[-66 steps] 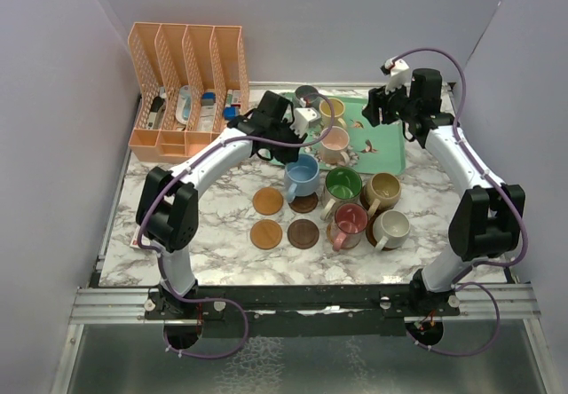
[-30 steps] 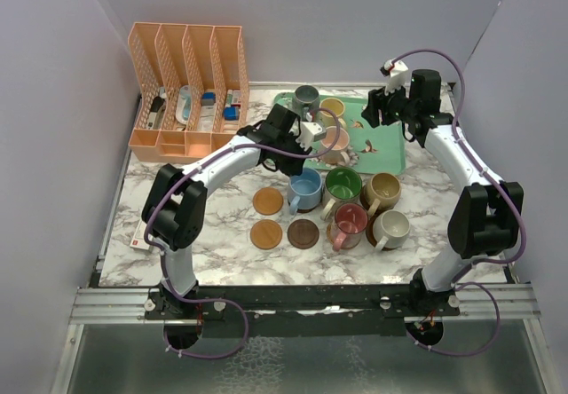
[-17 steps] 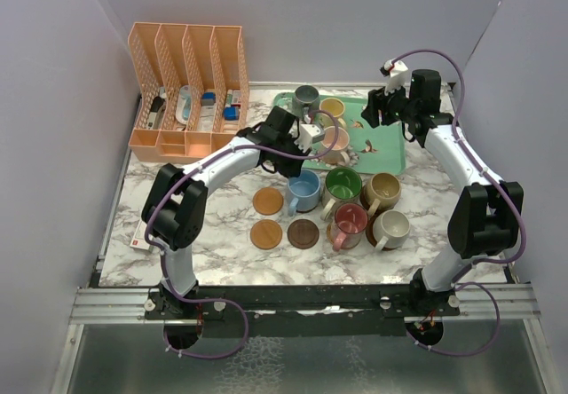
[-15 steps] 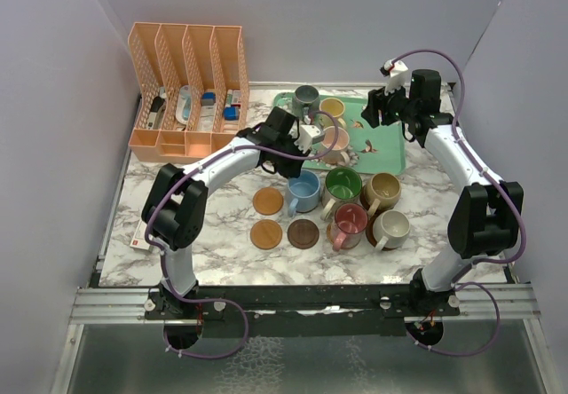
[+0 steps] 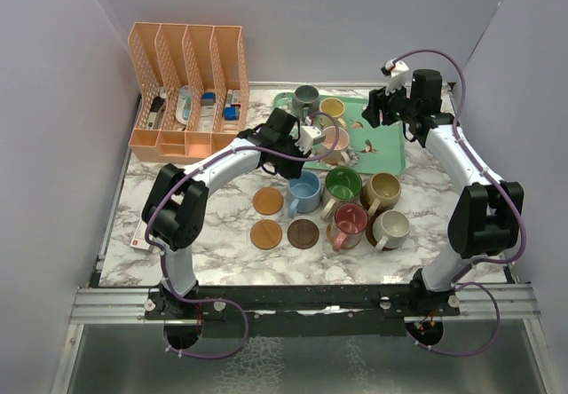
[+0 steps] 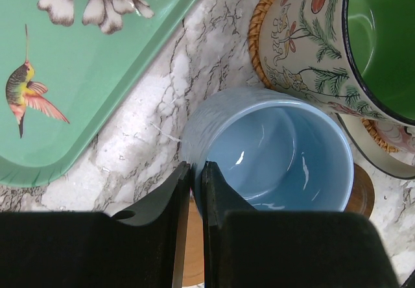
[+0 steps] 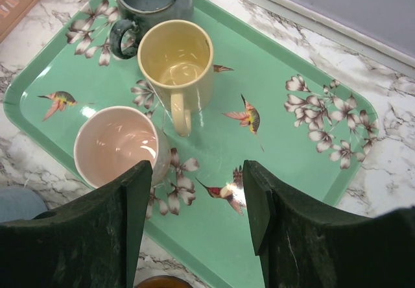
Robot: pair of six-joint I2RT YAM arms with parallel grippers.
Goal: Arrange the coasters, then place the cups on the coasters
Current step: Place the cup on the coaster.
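My left pincer is clamped on the blue cup by its rim to seat it on a dark coaster, while my right pincer hangs apart over the tray, likely lined up for the pink cup.

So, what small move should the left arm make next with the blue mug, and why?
Probably open the left gripper and lift clear. Its fingers pinch the wall of the blue mug, which looks set down on a dark brown coaster beside the green mug. Whether it sits fully I cannot tell, so release gently.
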